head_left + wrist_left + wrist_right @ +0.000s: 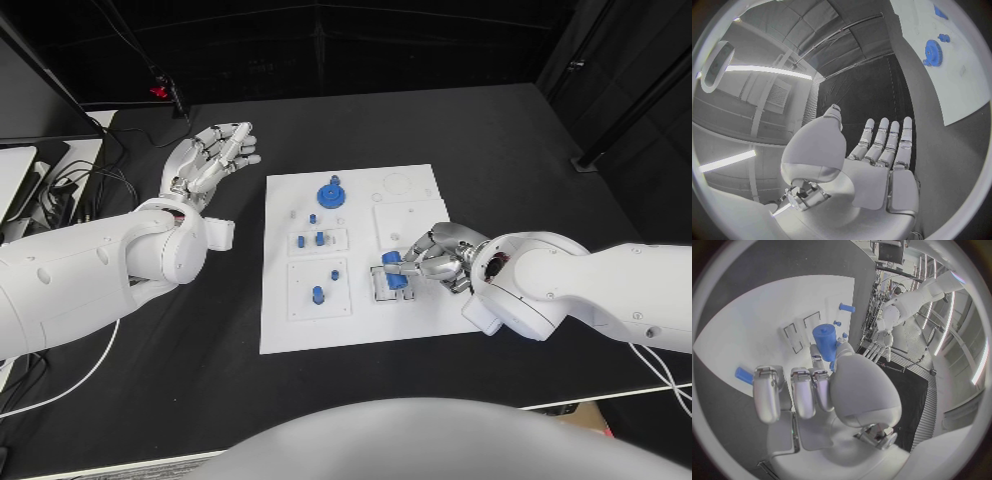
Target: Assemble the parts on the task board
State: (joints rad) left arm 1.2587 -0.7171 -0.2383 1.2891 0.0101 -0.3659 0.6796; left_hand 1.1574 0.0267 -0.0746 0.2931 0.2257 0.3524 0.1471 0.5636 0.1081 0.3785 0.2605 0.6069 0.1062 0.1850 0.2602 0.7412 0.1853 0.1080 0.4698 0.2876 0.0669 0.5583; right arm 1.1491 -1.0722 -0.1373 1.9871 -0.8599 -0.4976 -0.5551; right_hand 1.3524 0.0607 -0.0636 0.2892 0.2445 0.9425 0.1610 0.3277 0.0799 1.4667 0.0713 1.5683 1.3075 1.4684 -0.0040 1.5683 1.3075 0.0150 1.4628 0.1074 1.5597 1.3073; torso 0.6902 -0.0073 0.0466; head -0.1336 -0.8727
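Gripping blue cylinder part (391, 271) with right hand (433, 258), over task board (289, 335) near its right edge.
Left hand (211, 156) off the board past its far-left corner, above table (476, 130), fingers straight and together, holding nothing. Blue gear (332, 193) seated near board's far edge; small blue pegs (317, 295) standing mid-board.

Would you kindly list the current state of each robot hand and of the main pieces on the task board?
Left robot hand: open, raised off the task board, holding nothing.
Right robot hand: gripping a blue cylinder.
Blue cylinder: held on its side over the task board.
Blue gear: lying flat on the task board.
Task board: flat on the black table.
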